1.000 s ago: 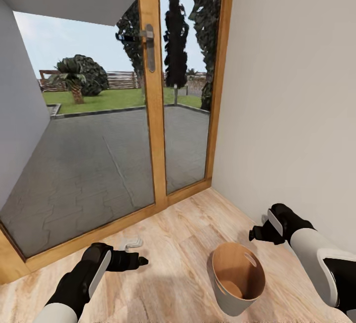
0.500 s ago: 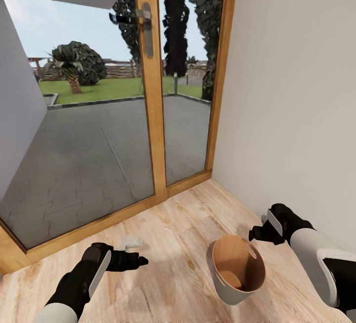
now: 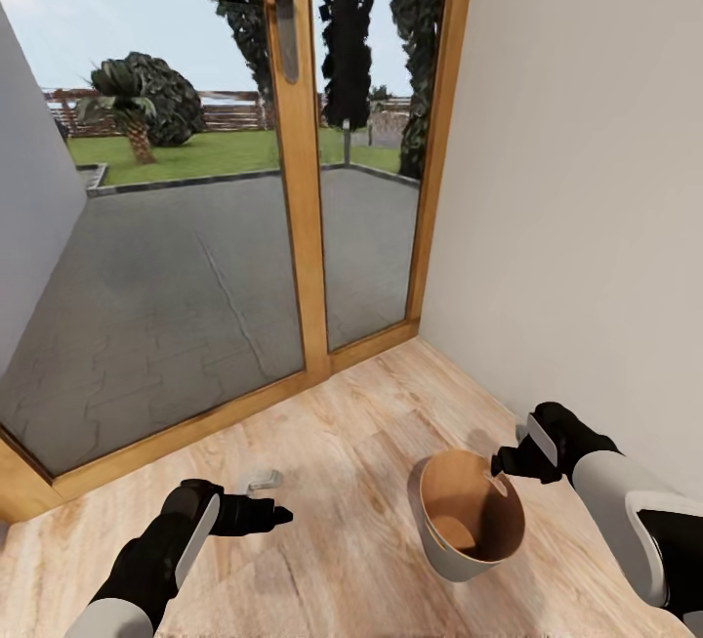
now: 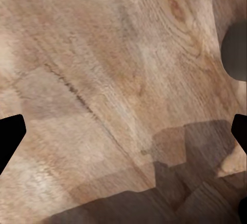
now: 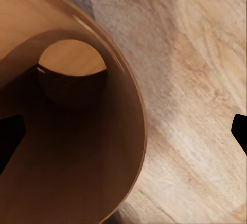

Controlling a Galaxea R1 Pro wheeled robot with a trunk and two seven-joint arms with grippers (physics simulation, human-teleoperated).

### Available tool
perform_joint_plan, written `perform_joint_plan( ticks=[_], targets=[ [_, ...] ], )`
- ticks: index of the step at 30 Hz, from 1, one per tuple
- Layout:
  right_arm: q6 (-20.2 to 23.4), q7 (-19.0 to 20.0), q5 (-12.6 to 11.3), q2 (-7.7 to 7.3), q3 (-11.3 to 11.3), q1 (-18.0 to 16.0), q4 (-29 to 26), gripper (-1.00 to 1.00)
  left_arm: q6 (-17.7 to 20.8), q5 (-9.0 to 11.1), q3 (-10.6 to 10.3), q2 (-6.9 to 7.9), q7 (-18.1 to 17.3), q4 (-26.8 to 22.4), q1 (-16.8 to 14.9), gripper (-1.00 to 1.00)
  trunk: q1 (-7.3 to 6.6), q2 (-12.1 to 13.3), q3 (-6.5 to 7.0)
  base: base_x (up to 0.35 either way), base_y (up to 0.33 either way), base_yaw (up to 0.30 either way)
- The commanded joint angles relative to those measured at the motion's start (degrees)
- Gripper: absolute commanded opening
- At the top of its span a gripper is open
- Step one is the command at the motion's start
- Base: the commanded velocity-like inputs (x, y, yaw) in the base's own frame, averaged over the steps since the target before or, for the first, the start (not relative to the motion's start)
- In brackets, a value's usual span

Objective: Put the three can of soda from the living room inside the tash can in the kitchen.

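Observation:
The tash can stands on the wood floor by the white wall, pale grey outside and coppery brown inside. My right gripper hangs open over its far rim. In the right wrist view its dark fingertips sit wide apart, with the tash can's brown inner wall and round bottom below them. My left gripper is open and low over bare floor, to the left of the can. In the left wrist view the gripper has nothing between its fingers, and a curve of the tash can's grey outside shows at the edge. The cans of soda are out of view.
A wood-framed glass door with a metal handle closes off the space ahead, with paving and a lawn beyond it. A white wall runs along the right. Light wood floor spreads between door, wall and can.
The whole view has shifted, so the camera moved: door and floor slid up the picture. The tash can now lies closer under my right gripper. Both arms keep their pose, grippers still open.

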Motion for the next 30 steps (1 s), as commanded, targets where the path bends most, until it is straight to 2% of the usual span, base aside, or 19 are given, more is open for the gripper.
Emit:
perform_joint_plan(
  ticks=[1,17,23,30],
  targets=[
    [0.0,0.0,0.0,0.01,0.0,0.0,0.0,1.00,0.0,0.0,0.0,0.00,0.0,0.0,0.0,1.00,0.02,0.0,-0.23,0.000,0.000,0.000],
    [-0.1,-0.1,0.0,0.05,0.1,0.1,0.0,1.00,0.0,0.0,0.0,0.00,0.0,-0.1,0.0,1.00,0.43,-0.2,-3.77,0.000,0.000,0.000],
    [0.0,-0.1,0.0,0.02,0.0,0.1,-0.1,1.00,-0.1,0.0,-0.1,0.00,0.0,-0.1,0.0,1.00,0.43,-0.2,-3.77,0.000,0.000,0.000],
    [-0.1,-0.1,0.0,0.08,0.1,0.1,-0.1,1.00,-0.1,0.0,-0.1,0.00,0.0,-0.1,0.0,1.00,0.61,-0.3,-5.32,0.000,0.000,0.000]
  ],
)
